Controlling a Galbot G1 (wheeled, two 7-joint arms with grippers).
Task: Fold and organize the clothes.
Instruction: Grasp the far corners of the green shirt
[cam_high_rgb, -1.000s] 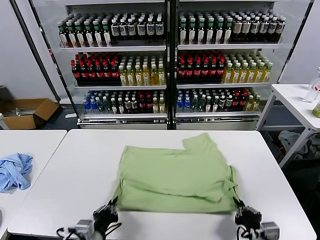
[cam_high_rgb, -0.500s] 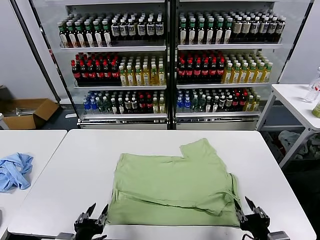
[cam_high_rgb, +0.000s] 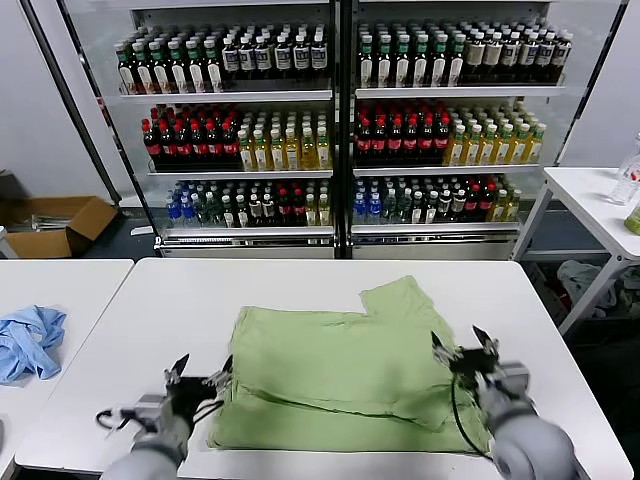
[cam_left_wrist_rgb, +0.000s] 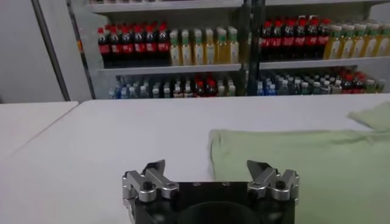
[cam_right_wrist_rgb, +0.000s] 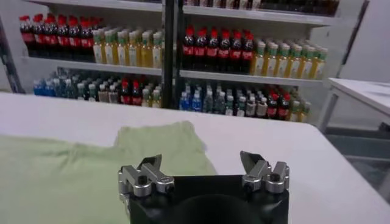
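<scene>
The light green shirt (cam_high_rgb: 345, 370) lies folded over on the white table (cam_high_rgb: 150, 320), one sleeve sticking out toward the far right. My left gripper (cam_high_rgb: 202, 373) hovers open at the shirt's near left edge, holding nothing. In the left wrist view the shirt (cam_left_wrist_rgb: 304, 164) sits just ahead of the left gripper (cam_left_wrist_rgb: 207, 165). My right gripper (cam_high_rgb: 460, 350) is open above the shirt's right side, empty. From the right wrist, the shirt (cam_right_wrist_rgb: 73, 176) spreads under the right gripper (cam_right_wrist_rgb: 202, 161). Its collar, buttons and chest print are hidden.
A light blue garment (cam_high_rgb: 28, 340) lies on the neighbouring table at left. Behind the table stands a glass-door fridge (cam_high_rgb: 340, 120) full of bottles. A second white table (cam_high_rgb: 600, 200) is at far right, a cardboard box (cam_high_rgb: 60, 225) on the floor at left.
Both grippers let go of the shirt's near edge and opened wide. They rose and moved forward from the table's front edge; the shirt settled flat in a folded shape.
</scene>
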